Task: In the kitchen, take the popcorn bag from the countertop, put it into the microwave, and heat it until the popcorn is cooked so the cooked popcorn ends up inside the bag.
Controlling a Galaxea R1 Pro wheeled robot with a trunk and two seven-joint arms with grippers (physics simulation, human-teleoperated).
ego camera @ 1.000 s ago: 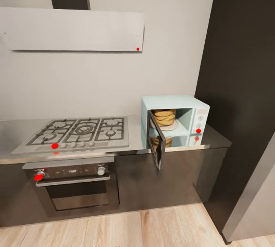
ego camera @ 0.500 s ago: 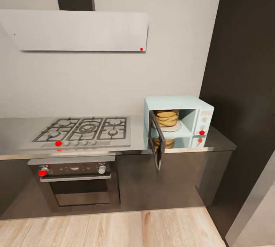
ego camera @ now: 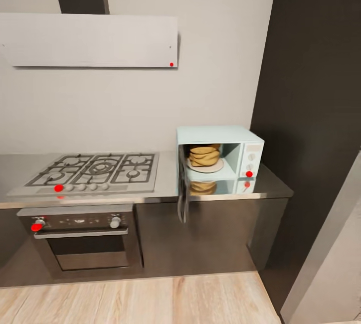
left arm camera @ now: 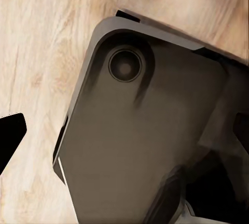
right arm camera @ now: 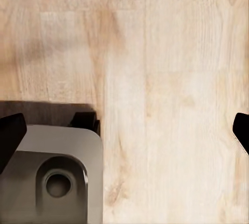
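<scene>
Kitchen, pale grey wall, dark cabinet fronts, light wood floor [ego camera: 150, 299]. Head view: grey steel countertop [ego camera: 168, 183] runs under a flat white hood [ego camera: 90, 40]; gas hob [ego camera: 93, 171] set toward its left part, dark oven [ego camera: 82, 238] below that. Microwave [ego camera: 218, 156] stands at the countertop's right end, close to the tall dark cabinet [ego camera: 316, 113]. Its door [ego camera: 182, 188] is swung fully out, edge-on, overhanging the front edge of the countertop. Popcorn bag [ego camera: 204, 155] sits inside on the white turntable plate [ego camera: 205, 166], upright as far as can be told; its reflection shows below. No popcorn can be made out at this range. Left wrist view: wood floor, a dark grey part of the robot's base [left arm camera: 145, 141], left gripper [left arm camera: 124, 130] with black fingers at opposite edges, spread wide, nothing between. Right wrist view: floor again, base corner [right arm camera: 52, 172], right gripper [right arm camera: 124, 130] fingers likewise wide apart, empty. Risks, as judged: the door is not yet shut, and the projecting edge could be clipped by an arm or the base on approach; a hard push might shift the microwave on the slick top; reaching for the knobs [ego camera: 249, 173] beside the tall cabinet leaves the right arm little room.
</scene>
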